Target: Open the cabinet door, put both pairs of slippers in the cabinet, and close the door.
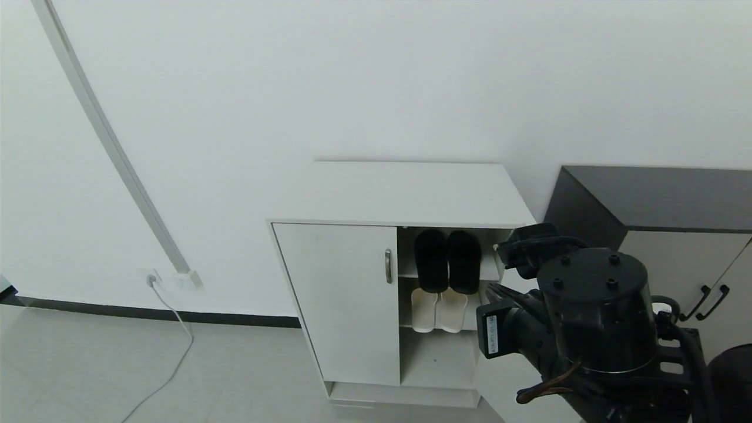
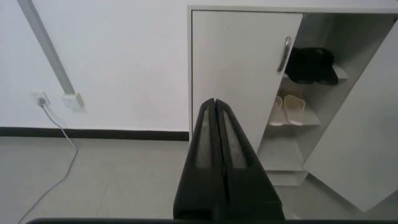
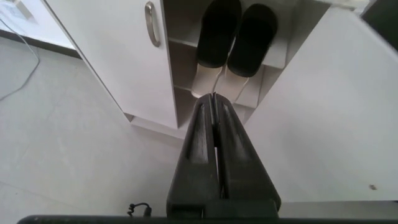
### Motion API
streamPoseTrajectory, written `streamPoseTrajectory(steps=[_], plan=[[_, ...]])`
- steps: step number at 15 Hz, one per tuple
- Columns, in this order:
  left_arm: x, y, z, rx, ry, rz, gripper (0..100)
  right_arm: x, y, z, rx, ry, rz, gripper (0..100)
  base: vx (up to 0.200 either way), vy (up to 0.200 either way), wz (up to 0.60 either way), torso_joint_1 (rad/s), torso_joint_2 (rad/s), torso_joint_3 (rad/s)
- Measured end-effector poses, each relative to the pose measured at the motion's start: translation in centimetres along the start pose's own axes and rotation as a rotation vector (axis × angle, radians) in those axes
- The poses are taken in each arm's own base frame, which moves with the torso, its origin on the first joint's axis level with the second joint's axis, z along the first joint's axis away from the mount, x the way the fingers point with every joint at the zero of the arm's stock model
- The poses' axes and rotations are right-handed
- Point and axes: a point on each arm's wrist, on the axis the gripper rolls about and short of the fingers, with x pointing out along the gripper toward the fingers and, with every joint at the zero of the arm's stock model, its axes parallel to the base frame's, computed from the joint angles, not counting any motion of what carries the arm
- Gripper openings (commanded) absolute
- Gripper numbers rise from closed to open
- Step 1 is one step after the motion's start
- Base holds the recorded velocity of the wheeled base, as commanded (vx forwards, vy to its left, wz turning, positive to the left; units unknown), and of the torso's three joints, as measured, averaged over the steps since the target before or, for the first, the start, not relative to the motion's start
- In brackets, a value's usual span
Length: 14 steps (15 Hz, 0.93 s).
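We see a white cabinet point(image 1: 405, 194) that stands on the floor point(image 1: 117, 364) with its back to the wall point(image 1: 352, 76). Its left door point(image 1: 343, 299) is shut and has a small metal handle point(image 1: 388, 265) near its inner edge. Its right door point(image 2: 367, 143) is swung wide open, so we can look inside.

The black slippers point(image 1: 447, 260) lie side by side on the top shelf point(image 1: 407, 275). They touch each other and stick out past the shelf's front edge. The white slippers point(image 1: 439, 310) lie side by side on the middle shelf point(image 1: 405, 325), right under the black ones, with their ends at the front edge. So both pairs are in the cabinet, and the door is not closed yet.

The left gripper point(image 2: 215, 101) has its two fingers pressed flat together and holds nothing. It is out in front of the left door, well apart from it. The right gripper point(image 3: 214, 94) is pinched tight too and holds nothing. It is in front of the open side, with the right door just beside it, and we see it touch nothing.

A gray cord point(image 1: 176, 358) runs from a socket point(image 1: 151, 277) low on the wall down over the floor. A dark cabinet point(image 1: 646, 197) stands near the white one, on the side of the open door.
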Motion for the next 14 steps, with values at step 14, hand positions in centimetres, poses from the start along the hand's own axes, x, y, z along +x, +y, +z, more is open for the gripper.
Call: streamPoseTrajectory(steps=[14], plan=[[0.0,0.0,0.01,-0.004,0.0,0.001,0,-0.06,-0.27,-0.99,-0.053,0.026,-0.004,0,0.0,0.0,-0.3,0.122,-0.26,-0.141]])
